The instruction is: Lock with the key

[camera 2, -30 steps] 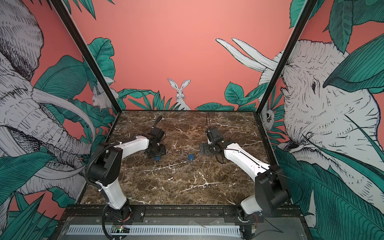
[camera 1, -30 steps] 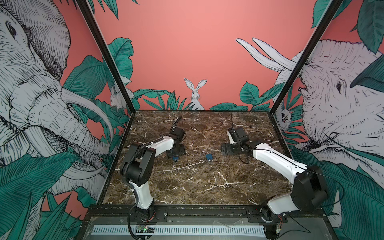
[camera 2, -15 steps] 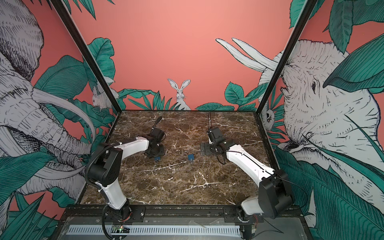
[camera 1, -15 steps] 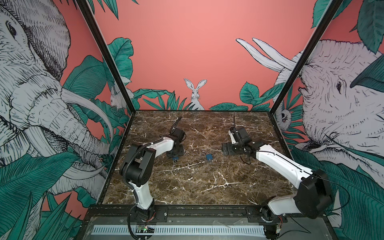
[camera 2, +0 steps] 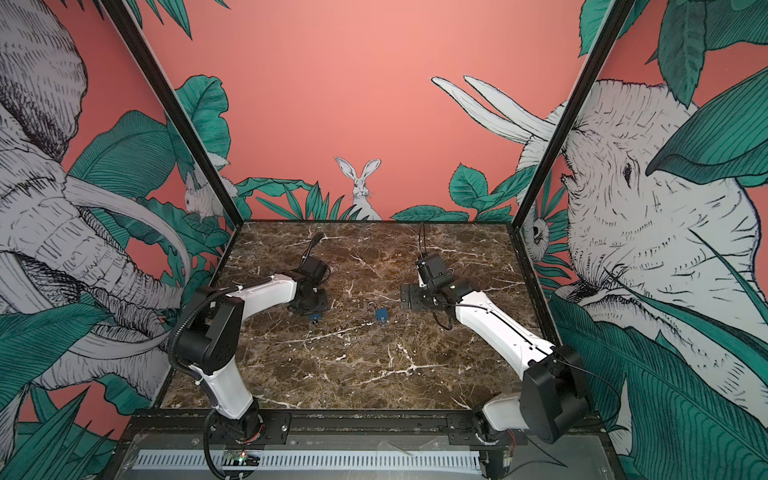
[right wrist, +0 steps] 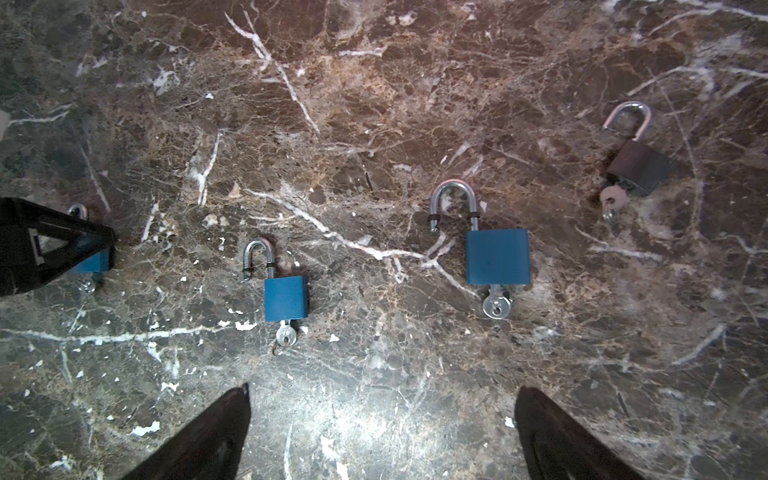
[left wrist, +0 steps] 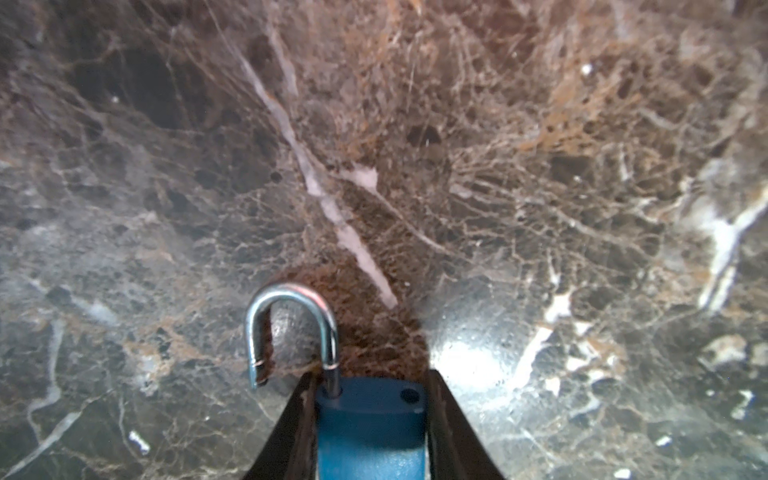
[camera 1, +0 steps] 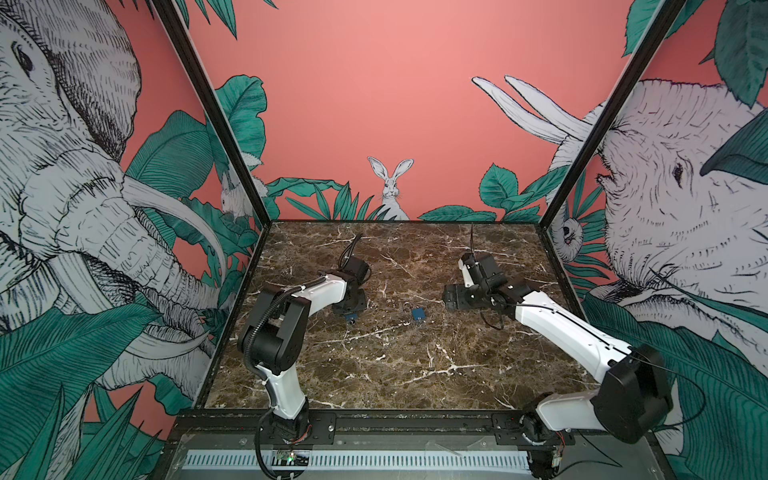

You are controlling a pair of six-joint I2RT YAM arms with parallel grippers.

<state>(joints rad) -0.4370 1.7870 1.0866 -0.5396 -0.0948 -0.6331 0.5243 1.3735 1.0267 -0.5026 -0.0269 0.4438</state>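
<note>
My left gripper (left wrist: 370, 374) is shut on the body of a blue padlock (left wrist: 370, 424), one finger against each side. Its silver shackle (left wrist: 291, 328) is open and swung aside, and the hole in the body is empty. In both top views the left gripper (camera 1: 351, 311) (camera 2: 313, 311) points down at the table's left-middle, over this padlock (camera 1: 352, 318). The right wrist view shows the padlock (right wrist: 93, 262) half hidden by the left fingers (right wrist: 50, 245), with its key (right wrist: 87, 286) below the body. My right gripper (right wrist: 382, 388) (camera 1: 449, 297) hangs open and holds nothing.
Two more open blue padlocks (right wrist: 286, 297) (right wrist: 498, 257) lie on the brown marble table (right wrist: 374, 104), each with a key (right wrist: 286, 336) (right wrist: 496, 306) in it. Beyond them lies a dark padlock (right wrist: 638, 166). A blue padlock (camera 1: 418, 314) (camera 2: 381, 314) lies between the grippers.
The left gripper's jaws have closed in on the blue padlock. The right arm's elbow has shifted slightly to the right, while its open gripper stays about where it was.
</note>
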